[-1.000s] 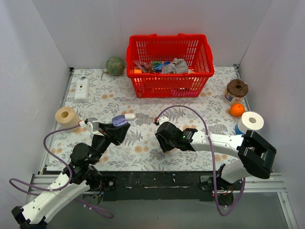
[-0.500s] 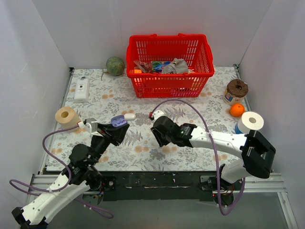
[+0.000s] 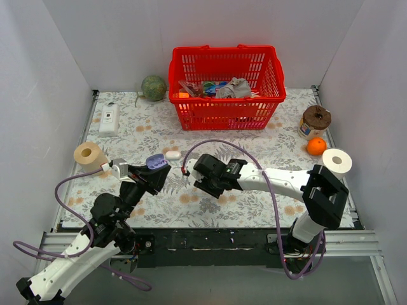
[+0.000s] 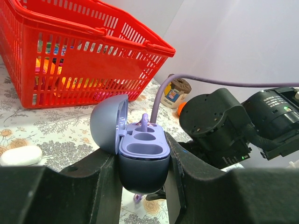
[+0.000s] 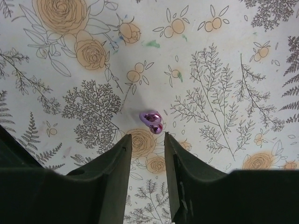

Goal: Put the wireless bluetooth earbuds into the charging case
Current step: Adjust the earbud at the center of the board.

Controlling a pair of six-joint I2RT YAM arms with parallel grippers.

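Observation:
My left gripper [image 3: 154, 171] is shut on the lavender charging case [image 3: 156, 162] and holds it off the table. In the left wrist view the case [image 4: 142, 156] sits between my fingers with its lid open to the left, and two of its sockets [image 4: 142, 148] show empty. A thin lavender stem stands at the far socket; I cannot tell what it is. One glossy purple earbud [image 5: 152, 122] lies on the floral mat just beyond my open right gripper [image 5: 147, 136], untouched. It also shows under the case in the left wrist view [image 4: 137, 198]. My right gripper [image 3: 191, 178] hovers close to the case's right.
A white pebble [image 3: 173, 154] lies just behind the case. A red basket [image 3: 226, 86] stands at the back. Paper rolls sit at the left [image 3: 88, 154] and right [image 3: 336, 161]. An orange [image 3: 316, 146], a jar [image 3: 315, 119], a green ball [image 3: 153, 87] and a white box [image 3: 109, 119] line the edges.
My right arm has moved a little to the left over the mat and risen slightly. My left gripper with the case has barely moved.

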